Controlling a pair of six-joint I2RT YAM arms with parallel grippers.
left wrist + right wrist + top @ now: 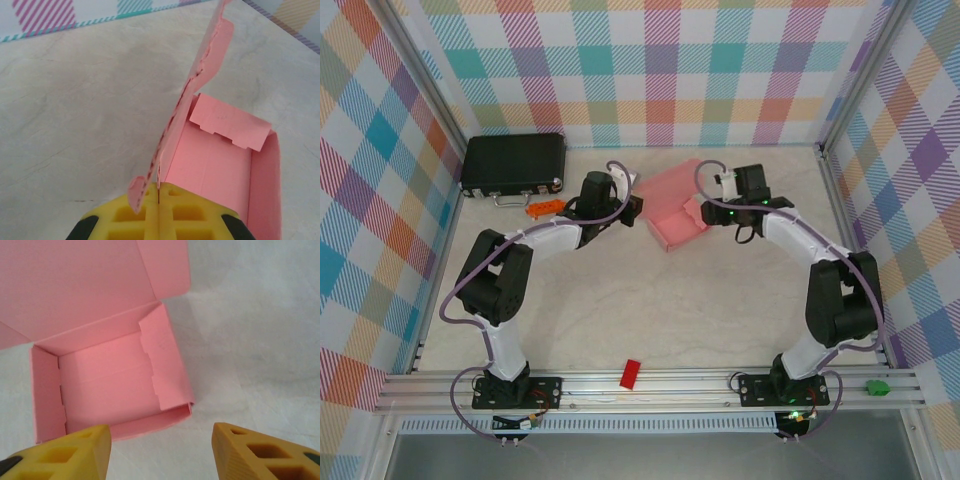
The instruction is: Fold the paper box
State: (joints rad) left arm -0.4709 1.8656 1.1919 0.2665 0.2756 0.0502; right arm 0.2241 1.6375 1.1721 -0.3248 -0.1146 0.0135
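The light-pink paper box (675, 205) sits half-formed at the back middle of the table, its tray walls up and its lid flap open toward the back. My left gripper (638, 207) is at the box's left side. In the left wrist view its yellow fingers (159, 190) are shut on the thin edge of the standing pink wall (200, 95), with the tray's inside (215, 160) to the right. My right gripper (705, 212) is at the box's right side. Seen from the right wrist, it (160, 440) stands open just off the tray's near wall (145, 422), touching nothing.
A black case (513, 163) lies at the back left, with a small orange piece (545, 205) in front of it. A red block (630, 373) rests on the front rail and a green piece (876, 386) at the front right. Checked walls enclose the table.
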